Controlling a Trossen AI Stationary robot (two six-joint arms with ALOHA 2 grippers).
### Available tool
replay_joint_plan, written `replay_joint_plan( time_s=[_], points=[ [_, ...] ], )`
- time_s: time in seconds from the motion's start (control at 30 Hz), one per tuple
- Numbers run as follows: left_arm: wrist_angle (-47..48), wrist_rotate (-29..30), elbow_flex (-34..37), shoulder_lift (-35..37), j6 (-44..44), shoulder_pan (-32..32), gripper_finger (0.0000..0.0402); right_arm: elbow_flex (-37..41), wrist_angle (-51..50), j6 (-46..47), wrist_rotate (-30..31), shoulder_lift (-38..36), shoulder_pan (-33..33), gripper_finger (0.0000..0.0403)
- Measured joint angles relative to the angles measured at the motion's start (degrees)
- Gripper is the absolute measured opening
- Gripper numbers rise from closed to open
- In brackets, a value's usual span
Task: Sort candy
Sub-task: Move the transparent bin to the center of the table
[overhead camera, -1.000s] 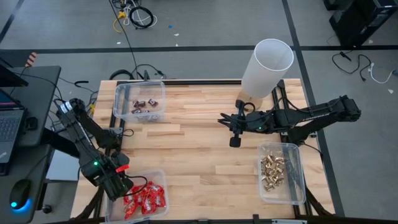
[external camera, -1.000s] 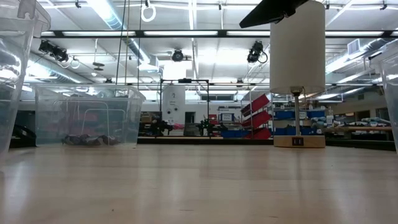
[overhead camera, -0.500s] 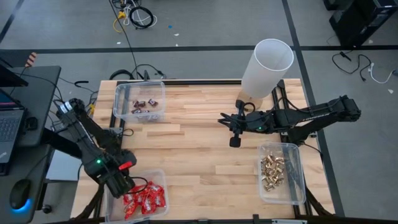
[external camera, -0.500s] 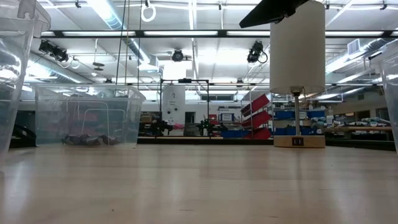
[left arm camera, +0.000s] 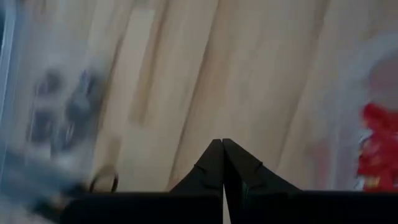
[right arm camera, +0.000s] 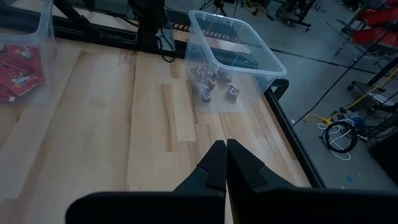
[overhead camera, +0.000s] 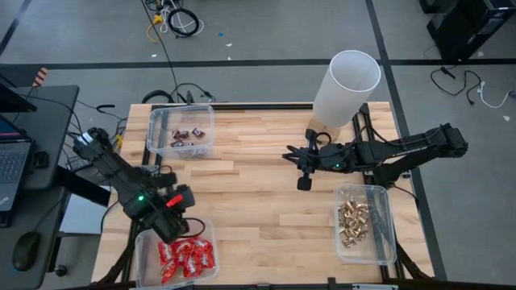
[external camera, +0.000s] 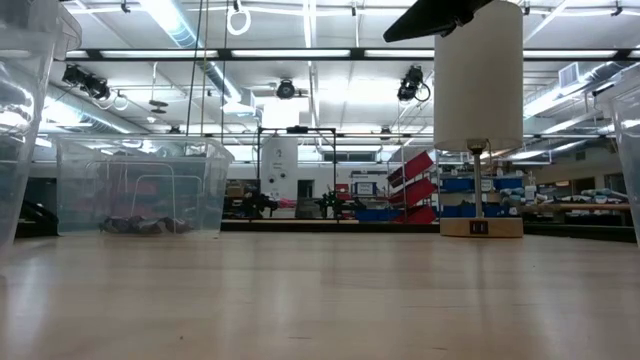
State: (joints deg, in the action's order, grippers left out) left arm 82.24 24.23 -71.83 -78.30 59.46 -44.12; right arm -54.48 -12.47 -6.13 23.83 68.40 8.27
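Wooden table (overhead camera: pixel 258 185) bare mid-frame: your red packets (overhead camera: pixel 187 258), gold pieces (overhead camera: pixel 352 221), dark bars (overhead camera: pixel 187 137) all binned. Left gripper (overhead camera: pixel 176 216), right gripper (overhead camera: pixel 304 184) pressed together, empty. Left arm still moving.

No readable text, labels, brands or numbers in any view. White marks on the red candy packets (right arm camera: pixel 22 68), too small to make out. Small panel on the lamp base (external camera: pixel 481 227), nothing legible on it. Signs and bins in the room beyond the worktop (overhead camera: pixel 258 173) too small to read.
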Motion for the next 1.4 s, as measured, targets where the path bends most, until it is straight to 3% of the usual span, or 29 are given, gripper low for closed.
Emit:
replay_joint_plan(
  time_s=[0.23, 0.33, 0.5, 0.63, 0.9, 1.4],
  points=[
    [-22.94, 0.96, -0.02, 0.00, -28.80, 1.75, 0.0000, 0.00, -0.39, 0.00, 0.00, 0.00, 0.00, 0.0000],
    [-29.09, -1.83, -0.07, 0.00, -36.34, 1.75, 0.0000, 0.00, -0.82, 0.02, -0.02, 0.00, 0.00, 0.0000],
    [-29.29, -11.56, 0.54, 0.00, -31.47, 1.75, 0.0000, 0.00, -1.64, 0.44, -0.02, 0.00, 0.00, 0.0000],
    [-28.51, -15.44, 3.86, -0.02, -24.88, 1.75, 0.0000, 0.00, -1.66, 0.41, -0.02, 0.00, 0.17, 0.0000],
    [-28.81, -13.10, 8.61, -0.07, -21.11, 2.72, 0.0000, 0.00, -1.66, 0.11, -0.02, 0.00, 0.37, 0.0000],
    [-28.77, -7.10, 8.63, -0.07, -31.60, 10.14, 0.0000, 0.00, -1.61, 0.17, -0.02, 0.00, 0.37, 0.0000]
  ],
)
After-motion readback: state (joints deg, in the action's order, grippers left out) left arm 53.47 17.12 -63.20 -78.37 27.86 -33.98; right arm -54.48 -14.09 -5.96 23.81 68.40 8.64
